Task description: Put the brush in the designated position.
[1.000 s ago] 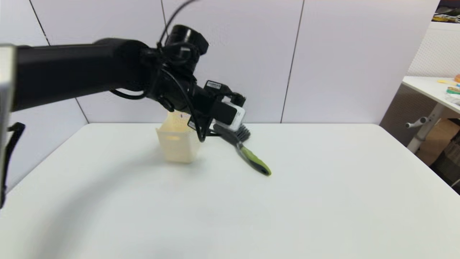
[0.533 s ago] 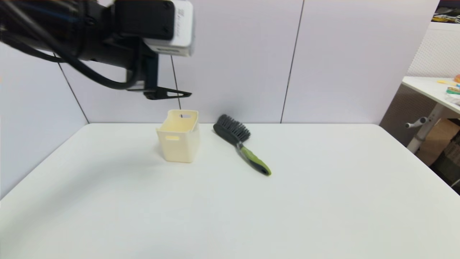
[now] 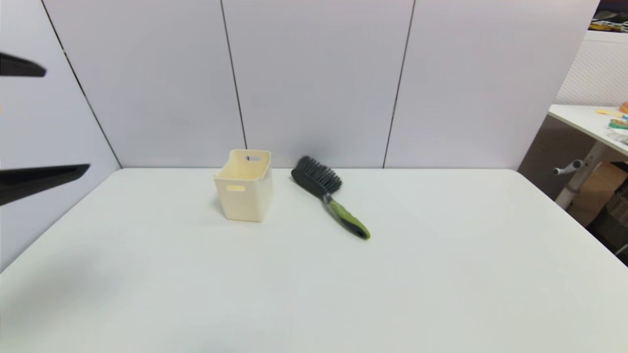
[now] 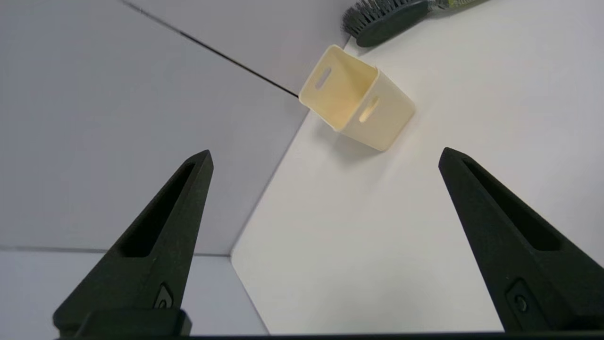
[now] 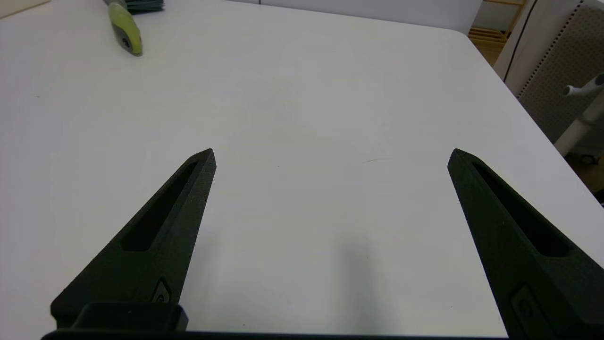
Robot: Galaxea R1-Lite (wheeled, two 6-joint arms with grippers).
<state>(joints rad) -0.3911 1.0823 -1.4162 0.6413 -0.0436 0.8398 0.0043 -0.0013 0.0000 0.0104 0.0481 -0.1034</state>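
The brush [image 3: 327, 198] lies flat on the white table [image 3: 343, 294], its black bristles toward the back wall and its lime-green handle pointing forward and right. A cream bin [image 3: 244, 189] stands upright just to its left, apart from it. My left gripper [image 3: 67, 120] hangs open and empty at the picture's far left, high above the table's left edge. The left wrist view shows that gripper [image 4: 325, 152] well away from the bin [image 4: 361, 101] and the brush [image 4: 382, 16]. My right gripper [image 5: 330, 153] is open over bare table, with the brush handle [image 5: 123, 26] far off.
Grey wall panels [image 3: 319, 83] rise right behind the bin and brush. Beyond the table's right edge stands a second white table [image 3: 584, 117] with small items, and a cardboard box [image 3: 601, 189] below it.
The left arm, which was over the brush head a second ago, has swung up and away to the left. Only its fingertips remain in the head view. Brush and bin have not moved.
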